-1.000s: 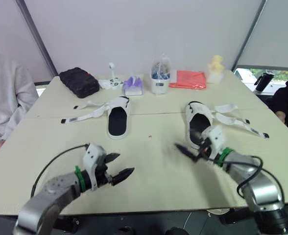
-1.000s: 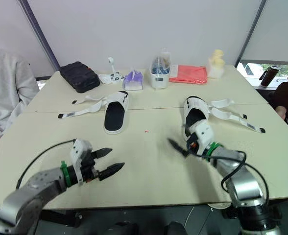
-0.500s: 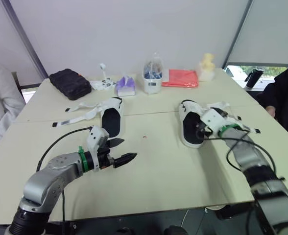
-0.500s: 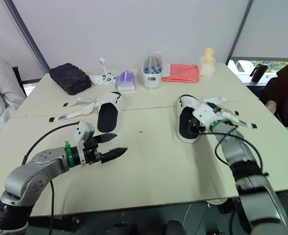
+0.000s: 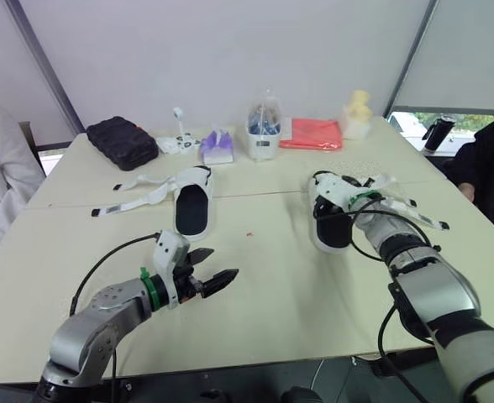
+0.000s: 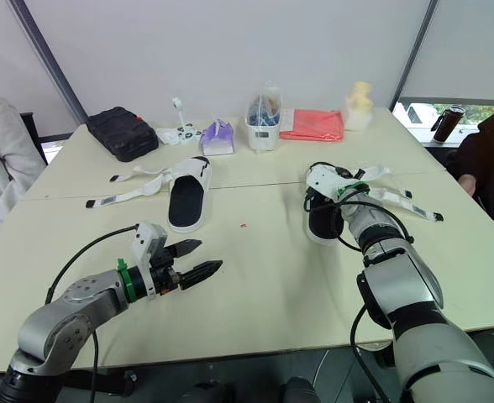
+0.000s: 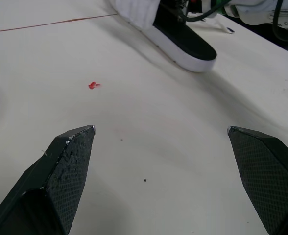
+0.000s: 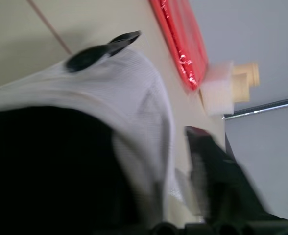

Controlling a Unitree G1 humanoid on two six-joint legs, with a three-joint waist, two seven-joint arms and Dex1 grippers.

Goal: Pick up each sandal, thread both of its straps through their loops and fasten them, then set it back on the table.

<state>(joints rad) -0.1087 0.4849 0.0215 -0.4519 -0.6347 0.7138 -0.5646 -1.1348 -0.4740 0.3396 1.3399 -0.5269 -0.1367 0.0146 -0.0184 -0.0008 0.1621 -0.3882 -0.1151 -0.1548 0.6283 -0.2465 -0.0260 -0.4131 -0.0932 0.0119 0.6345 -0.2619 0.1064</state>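
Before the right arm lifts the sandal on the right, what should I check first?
1. Right end effector at the right sandal: ok.
2. Its hold on that sandal: cannot tell.
3. That sandal's straps fastened: not ok, they lie loose on the table.
4. Left end effector open and empty, free to help: ok.
5. Left sandal apart from both arms: ok.

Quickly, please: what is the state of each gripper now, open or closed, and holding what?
Left gripper: open, holding nothing.
Right gripper: at the sandal on the robot's right; partly open; whether it is closing cannot be told.
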